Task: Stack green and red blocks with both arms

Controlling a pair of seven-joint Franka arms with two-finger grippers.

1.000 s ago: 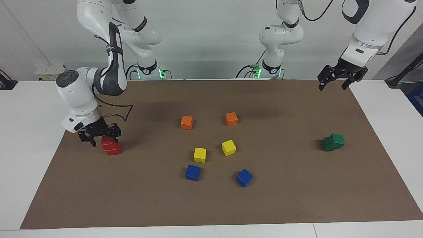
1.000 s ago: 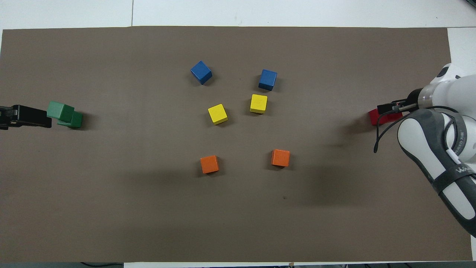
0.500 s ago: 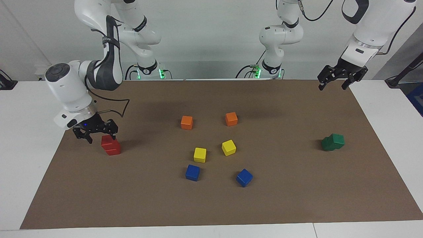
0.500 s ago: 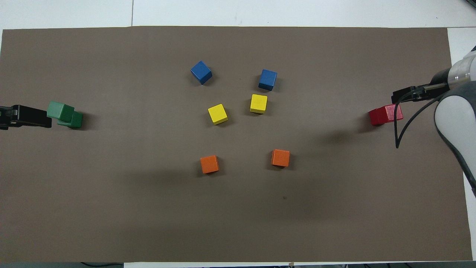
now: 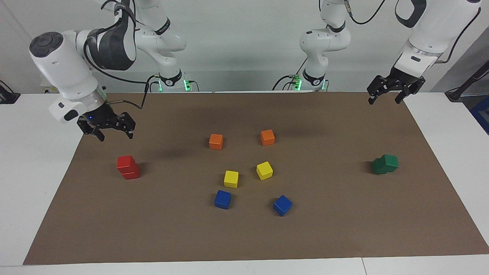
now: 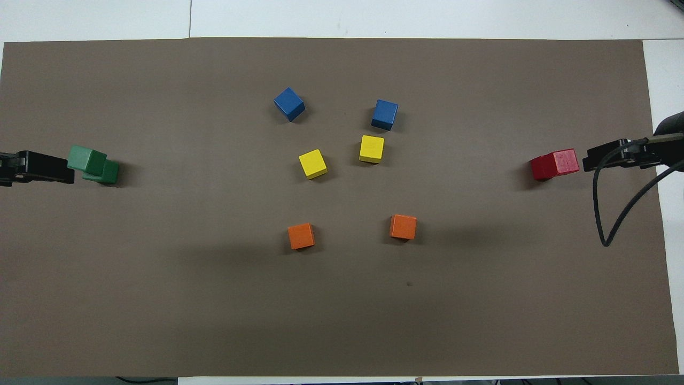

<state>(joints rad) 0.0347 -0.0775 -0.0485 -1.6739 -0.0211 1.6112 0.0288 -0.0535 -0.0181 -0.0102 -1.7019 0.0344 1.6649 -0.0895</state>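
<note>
Two red blocks (image 5: 128, 167) stand stacked at the right arm's end of the mat; the stack also shows in the overhead view (image 6: 554, 164). Two green blocks (image 5: 385, 164) stand stacked at the left arm's end, the upper one set off to one side; this stack also shows in the overhead view (image 6: 93, 164). My right gripper (image 5: 115, 136) is open and empty, up in the air over the mat's edge beside the red stack (image 6: 588, 160). My left gripper (image 5: 384, 101) is open and empty, raised over the mat's edge, and the left arm waits (image 6: 67, 172).
In the middle of the brown mat (image 5: 344, 221) lie two orange cubes (image 5: 216, 141) (image 5: 267, 137), two yellow cubes (image 5: 231, 178) (image 5: 264, 170) and two blue cubes (image 5: 222, 199) (image 5: 282, 205). White table (image 5: 34, 183) borders the mat.
My right gripper has let go of the upper red block, risen and drawn back from the red stack toward the mat's edge. The left arm and all blocks have not moved.
</note>
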